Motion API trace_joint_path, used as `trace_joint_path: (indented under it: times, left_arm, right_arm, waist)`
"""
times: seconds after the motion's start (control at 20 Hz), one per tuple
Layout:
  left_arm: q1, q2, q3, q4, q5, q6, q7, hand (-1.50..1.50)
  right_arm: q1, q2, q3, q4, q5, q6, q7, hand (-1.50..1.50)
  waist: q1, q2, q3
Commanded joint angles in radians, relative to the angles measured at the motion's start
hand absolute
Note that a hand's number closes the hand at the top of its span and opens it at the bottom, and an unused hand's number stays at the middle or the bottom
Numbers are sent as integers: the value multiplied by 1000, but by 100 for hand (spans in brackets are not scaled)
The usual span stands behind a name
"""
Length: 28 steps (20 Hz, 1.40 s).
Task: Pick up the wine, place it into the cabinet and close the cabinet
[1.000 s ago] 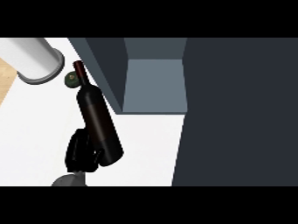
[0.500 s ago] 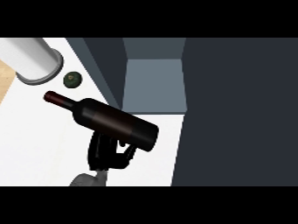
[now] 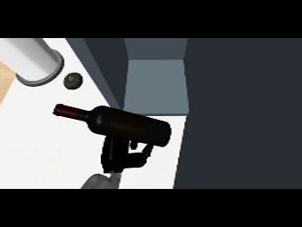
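The left hand [image 3: 121, 153] is clenched round the lower body of the wine bottle [image 3: 127, 125], fingers hidden under the glass and the thumb showing on the hand's right. The bottle is carried tilted almost flat, its base just right of the hand and its red-capped neck pointing away to the hand's left. The cabinet [image 3: 156, 86] stands open ahead of the hand and a little to its right, so the step in hand looks like the carry toward that opening. To do it well, the bottle probably wants swinging base-first and closer to upright, so that it clears the cabinet's near wall and the large dark panel [image 3: 251, 111] on the hand's right, which I take for the open door. The neck should stay away from the white cylinder [image 3: 29, 60] and the small green fruit [image 3: 73, 80], both well off to the hand's far left on the counter [image 3: 35, 150]. The grey forearm rises from the lower edge, the wrist nearly straight under the bottle. The right hand is out of view.
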Motion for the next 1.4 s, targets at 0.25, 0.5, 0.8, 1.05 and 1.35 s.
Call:
trace_joint_path:
  times: [0.25, 0.5, 0.8, 1.05, 1.35]
  left_arm:
    - [-129, 0, 41, 179, 41, -69, -74, 150]
    - [-286, 0, -29, 289, 185, -1, -120, 150]
    - [-358, 0, -61, 321, 239, 53, -123, 150]
    - [-421, 0, -105, 360, 375, 93, -163, 150]
    - [-605, 0, 14, 585, 378, 3, -157, 150]
  right_arm:
    - [24, -9, -32, -82, -83, 0, 46, -150]
    - [-73, -9, -39, 26, -84, 6, 12, -150]
    - [-25, -35, -116, 72, -148, 59, -53, -150]
    - [128, 15, -30, 6, -98, 85, -120, -150]
    - [44, -15, -58, 48, -107, 77, -99, -150]
  waist:
    - [0, 0, 0]
    - [-5, 2, 0]
    - [-5, 1, 0]
    - [-17, 2, 0]
    - [-23, 6, 0]
